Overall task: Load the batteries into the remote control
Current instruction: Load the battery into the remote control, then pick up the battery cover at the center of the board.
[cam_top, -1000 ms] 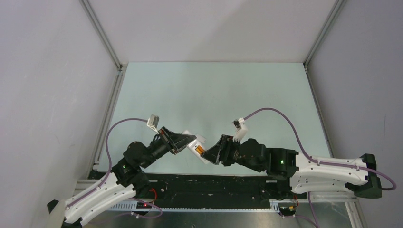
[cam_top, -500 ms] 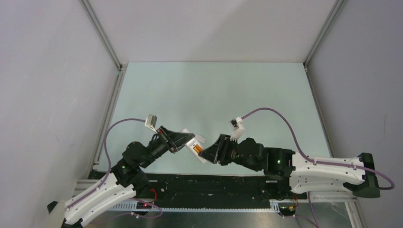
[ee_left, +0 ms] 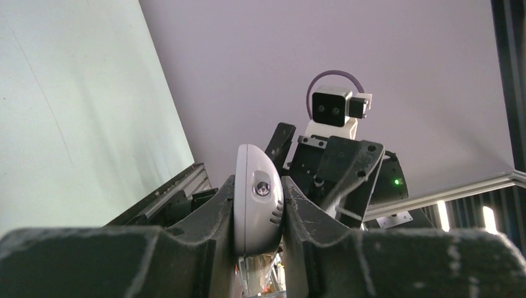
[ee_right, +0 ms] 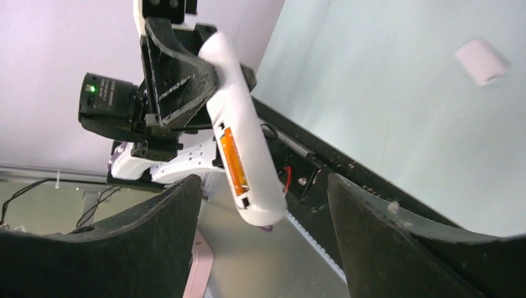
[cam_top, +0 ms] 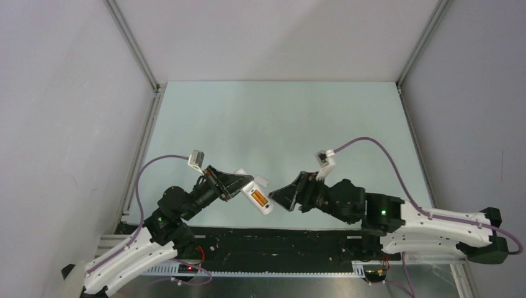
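My left gripper [cam_top: 237, 187] is shut on the white remote control [cam_top: 257, 198] and holds it above the table near the front edge, battery recess facing up. An orange battery [cam_top: 260, 199] lies in the recess; it also shows in the right wrist view [ee_right: 234, 158]. I cannot tell whether a second battery is there. In the left wrist view the remote's rounded end [ee_left: 256, 202] is clamped between the fingers [ee_left: 305, 214]. My right gripper [cam_top: 282, 196] is open and empty, just right of the remote, not touching it. In the right wrist view the remote [ee_right: 245, 146] hangs between its spread fingers [ee_right: 372, 239].
A small white piece, perhaps the battery cover, [cam_top: 261, 182] lies on the pale green table [cam_top: 279, 124] just behind the remote; it also shows in the right wrist view [ee_right: 481, 61]. A black rail [cam_top: 273, 239] runs along the table's front edge.
My right gripper has drawn back to the right, away from the remote, and is now clear of it. The left gripper still holds the remote in about the same place.
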Action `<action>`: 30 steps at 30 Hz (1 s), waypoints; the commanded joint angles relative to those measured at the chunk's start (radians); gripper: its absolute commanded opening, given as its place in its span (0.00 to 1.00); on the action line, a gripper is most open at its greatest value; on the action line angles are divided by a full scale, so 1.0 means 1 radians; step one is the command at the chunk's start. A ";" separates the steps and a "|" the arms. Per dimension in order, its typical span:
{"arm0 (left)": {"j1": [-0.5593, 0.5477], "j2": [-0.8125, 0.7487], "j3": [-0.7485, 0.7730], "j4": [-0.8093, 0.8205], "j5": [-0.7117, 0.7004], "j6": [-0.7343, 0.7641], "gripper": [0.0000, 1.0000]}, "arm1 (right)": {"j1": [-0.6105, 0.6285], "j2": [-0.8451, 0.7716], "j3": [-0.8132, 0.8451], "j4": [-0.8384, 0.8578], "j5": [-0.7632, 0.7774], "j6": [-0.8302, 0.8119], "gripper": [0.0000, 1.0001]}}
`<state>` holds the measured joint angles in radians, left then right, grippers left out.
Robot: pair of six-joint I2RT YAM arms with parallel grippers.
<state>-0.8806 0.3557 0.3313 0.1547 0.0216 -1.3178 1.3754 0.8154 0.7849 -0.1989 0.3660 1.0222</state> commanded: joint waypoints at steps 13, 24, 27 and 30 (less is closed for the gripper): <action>-0.002 -0.149 0.123 -0.281 -0.076 0.130 0.00 | -0.441 0.095 0.003 -0.311 -0.239 -0.411 0.76; -0.001 -0.171 0.197 -0.306 -0.054 0.143 0.00 | -0.438 0.663 0.160 0.033 -0.436 -0.903 0.76; -0.001 -0.182 0.187 -0.319 -0.062 0.132 0.00 | -0.430 0.768 0.220 0.058 -0.467 -0.965 0.76; -0.003 -0.178 0.190 -0.320 -0.059 0.131 0.00 | -0.418 0.869 0.255 0.070 -0.492 -1.028 0.76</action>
<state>-0.8814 0.1825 0.5060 -0.1795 -0.0273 -1.1946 0.9413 1.5970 0.9714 -0.2077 -0.0601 0.1440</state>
